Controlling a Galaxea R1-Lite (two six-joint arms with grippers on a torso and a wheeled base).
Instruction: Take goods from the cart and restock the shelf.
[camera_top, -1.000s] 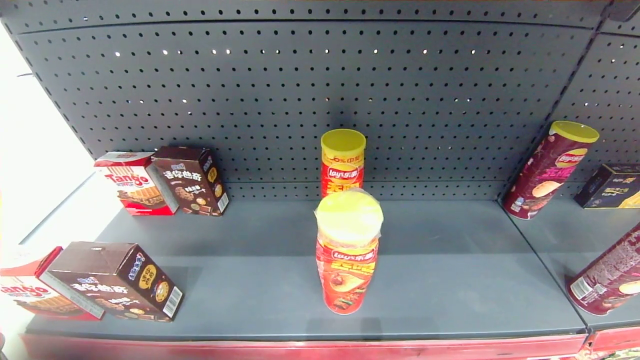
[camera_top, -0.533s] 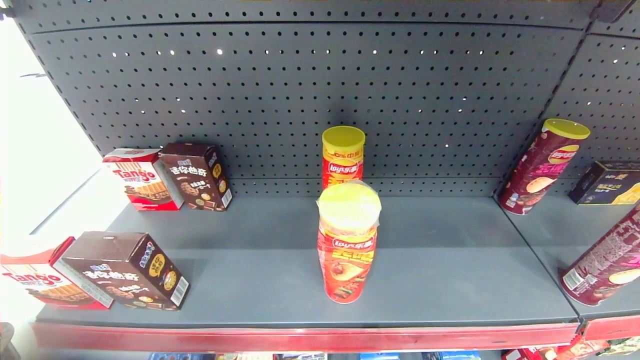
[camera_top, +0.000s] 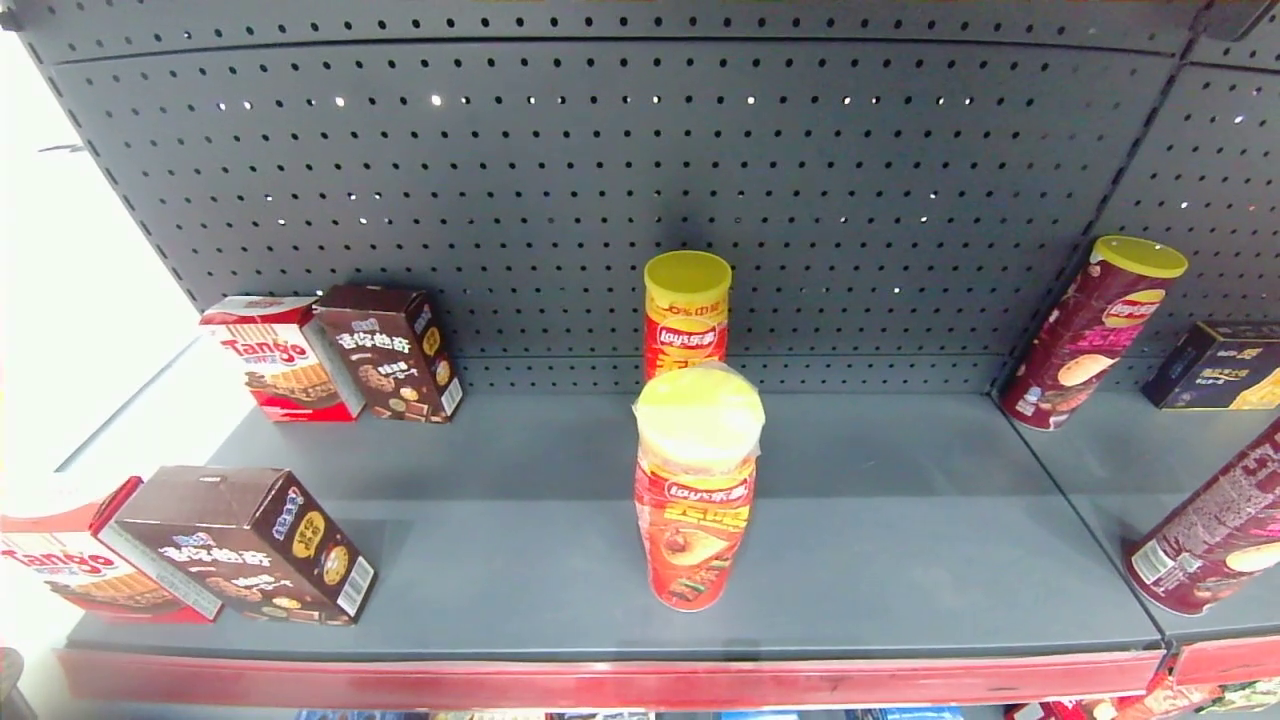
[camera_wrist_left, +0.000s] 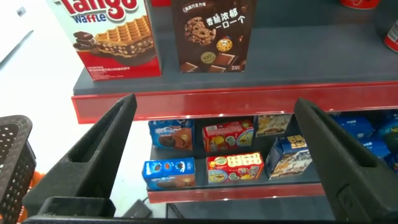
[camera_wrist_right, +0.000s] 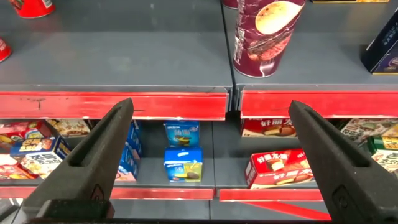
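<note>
A: Checking the shelf (camera_top: 900, 520). Got much room up there?

B: Plenty. Seeing a front red chip can (camera_top: 697, 490) upright mid-shelf, near the red front lip (camera_top: 600, 677), with a second red can (camera_top: 686, 310) right behind it by the pegboard (camera_top: 500, 200). Open deck on both sides. Tight at the front left corner though: wafer box (camera_top: 70, 560) and cookie box (camera_top: 250, 545) side by side at the edge. Also spotted a maroon can (camera_top: 1090, 330) leaning past the right divider.

A: And the grippers?

B: Left gripper (camera_wrist_left: 214, 102): spread wide, holding nothing, low, facing the lip under the wafer box. Right gripper (camera_wrist_right: 210, 104): same, wide and empty, below a front maroon can (camera_wrist_right: 267, 34).

Front can (camera_top: 694, 520) before back can (camera_top: 686, 310) on shelf (camera_top: 900, 530), boxes (camera_top: 385, 350) left
</note>
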